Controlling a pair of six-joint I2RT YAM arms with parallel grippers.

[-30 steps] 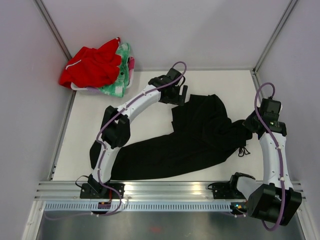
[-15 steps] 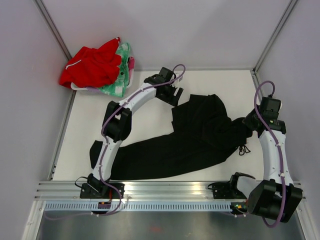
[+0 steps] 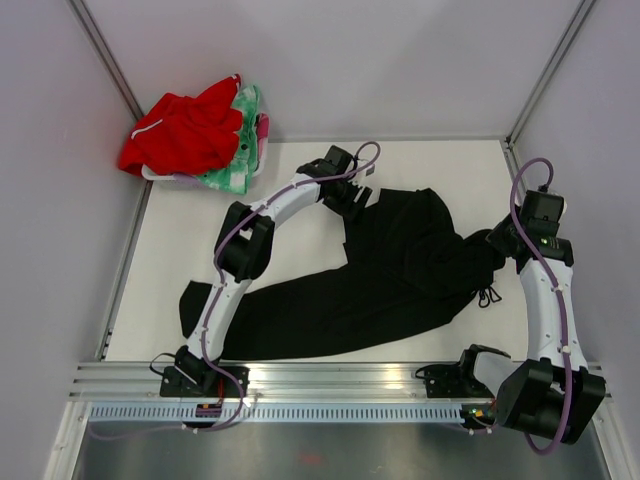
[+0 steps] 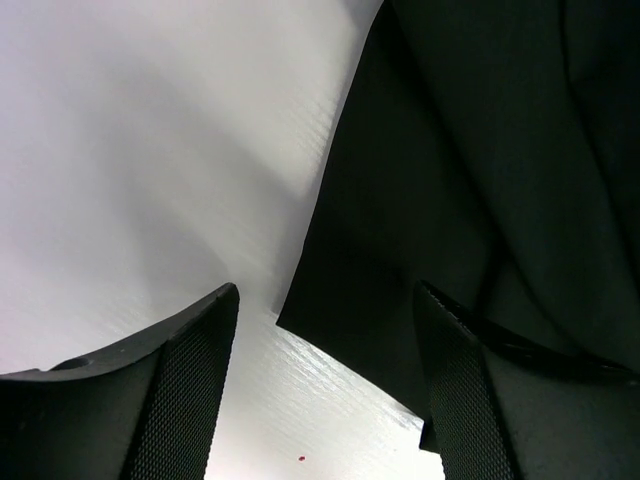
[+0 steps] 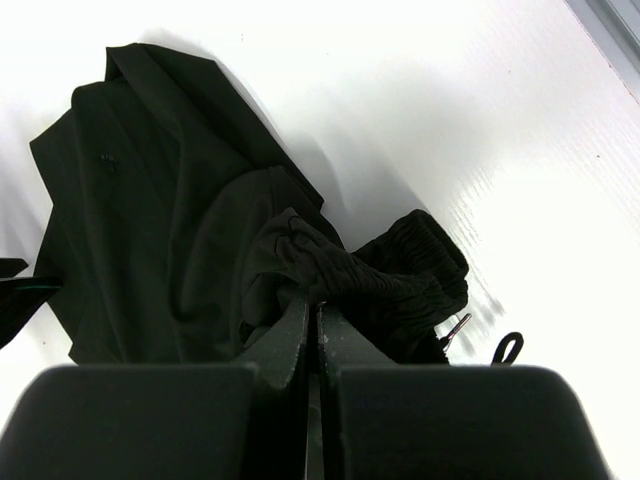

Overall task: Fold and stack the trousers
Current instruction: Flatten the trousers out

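**Black trousers spread on the white table**

I see a white table (image 3: pixel 300 200) with pale grey walls (image 3: pixel 400 60) round three sides. A silver rail (image 3: pixel 340 378) runs along the bottom of the frame, where my two arms are bolted. The trousers (image 3: pixel 390 280) lie over the middle and lower part of the table, with one long leg reaching to the lower left. In the upper left corner a red garment (image 3: pixel 180 130) is piled on a green and pink cloth (image 3: pixel 240 160).

My left claw (image 3: pixel 352 203) hangs near the top middle, over the upper edge of the trousers. Its fingers (image 4: pixel 200 380) stand wide apart and hold nothing. A corner of black cloth shows between them, on the table below. My right claw (image 3: pixel 493 250), at the right side, is pinched tight on the bunched waist of the trousers. A drawstring (image 3: pixel 488 298) end lies just beside it on the table.
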